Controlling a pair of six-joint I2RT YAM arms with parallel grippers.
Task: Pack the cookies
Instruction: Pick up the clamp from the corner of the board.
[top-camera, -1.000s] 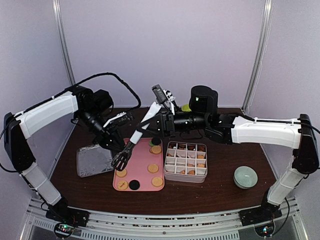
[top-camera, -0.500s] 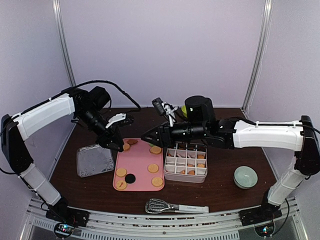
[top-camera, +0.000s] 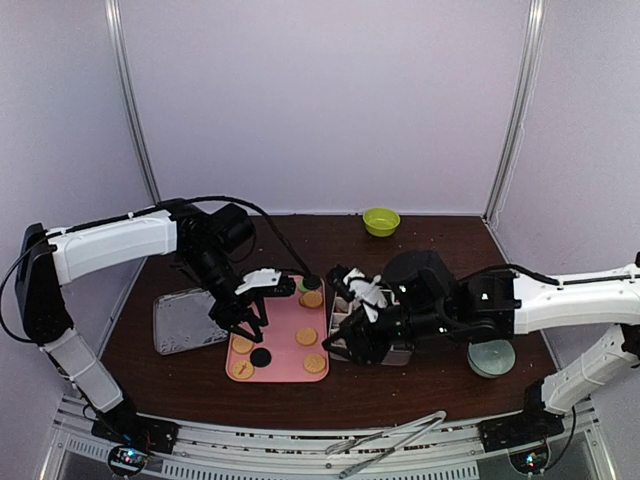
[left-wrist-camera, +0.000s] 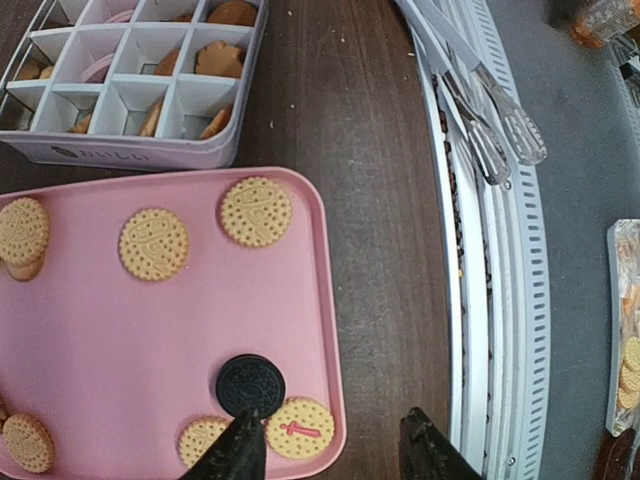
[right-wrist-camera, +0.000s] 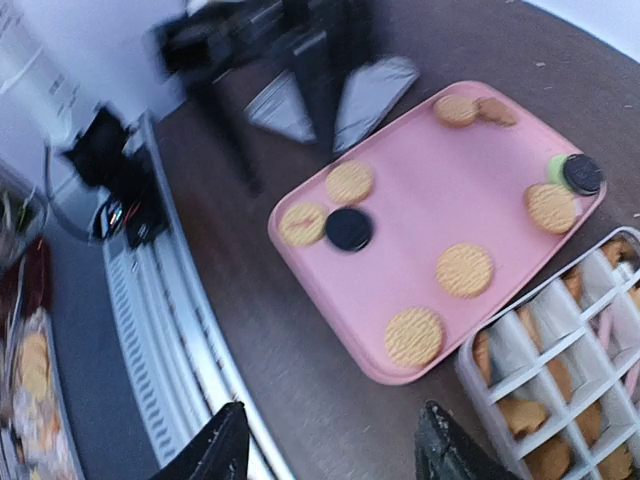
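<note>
tan cookies (left-wrist-camera: 154, 243) and two black cookies (left-wrist-camera: 251, 384) on a pink tray (left-wrist-camera: 100, 340) — divided box (left-wrist-camera: 120, 155) alongside

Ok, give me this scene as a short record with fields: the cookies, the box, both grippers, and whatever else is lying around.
cookies: tan ones loose on the pink tray, plus two black cookies; more sit in the divided box
left gripper: open, empty, over the tray's edge by a black cookie
right gripper: open, empty, by the tray and box
tongs: on the front rail, off the table
other: metal tray, green bowl, pale green round object
</note>
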